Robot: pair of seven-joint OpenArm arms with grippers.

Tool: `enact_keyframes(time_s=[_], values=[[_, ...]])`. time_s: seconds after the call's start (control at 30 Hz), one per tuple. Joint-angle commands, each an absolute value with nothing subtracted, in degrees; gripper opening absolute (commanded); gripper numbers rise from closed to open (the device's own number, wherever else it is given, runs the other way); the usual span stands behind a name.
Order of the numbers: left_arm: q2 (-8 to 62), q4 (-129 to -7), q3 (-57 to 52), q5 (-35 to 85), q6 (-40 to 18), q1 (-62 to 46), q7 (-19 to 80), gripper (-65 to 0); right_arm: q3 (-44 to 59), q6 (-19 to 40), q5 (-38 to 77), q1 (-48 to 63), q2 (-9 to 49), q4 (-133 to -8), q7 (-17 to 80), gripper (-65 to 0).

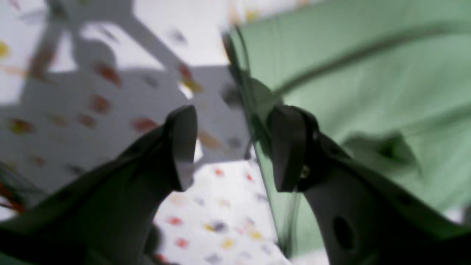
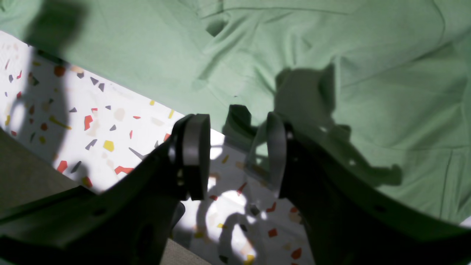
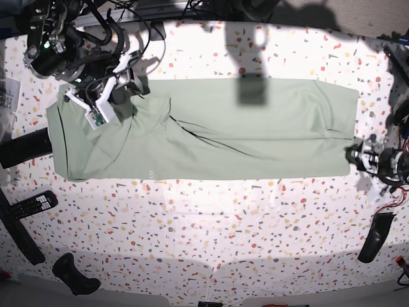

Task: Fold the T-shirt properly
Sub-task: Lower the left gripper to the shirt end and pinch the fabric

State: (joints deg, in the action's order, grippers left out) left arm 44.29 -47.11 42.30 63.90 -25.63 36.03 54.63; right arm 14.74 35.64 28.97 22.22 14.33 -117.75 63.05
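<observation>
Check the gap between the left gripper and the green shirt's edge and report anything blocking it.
Nothing visible blocks it. The left gripper hangs open right at the side edge of the pale sage-green cloth T-shirt, one finger over the bare speckled terrazzo tabletop, the other over the cloth. The picture is blurred, so contact is unclear.
</observation>
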Motion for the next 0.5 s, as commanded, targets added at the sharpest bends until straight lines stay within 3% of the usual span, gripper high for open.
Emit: enact_keyframes(time_s=[0.0,0.47], values=[[45.21,-47.59,41.6,66.24,-26.74,37.76,54.74,-35.4,14.98,36.07,29.87,21.93,14.92,-118.76,61.95,-40.4],[43.2,-47.62,41.6,78.74,-36.69,36.34,60.23,-35.4,14.98,36.07,29.87,21.93,14.92,-118.76,62.08,-40.4]])
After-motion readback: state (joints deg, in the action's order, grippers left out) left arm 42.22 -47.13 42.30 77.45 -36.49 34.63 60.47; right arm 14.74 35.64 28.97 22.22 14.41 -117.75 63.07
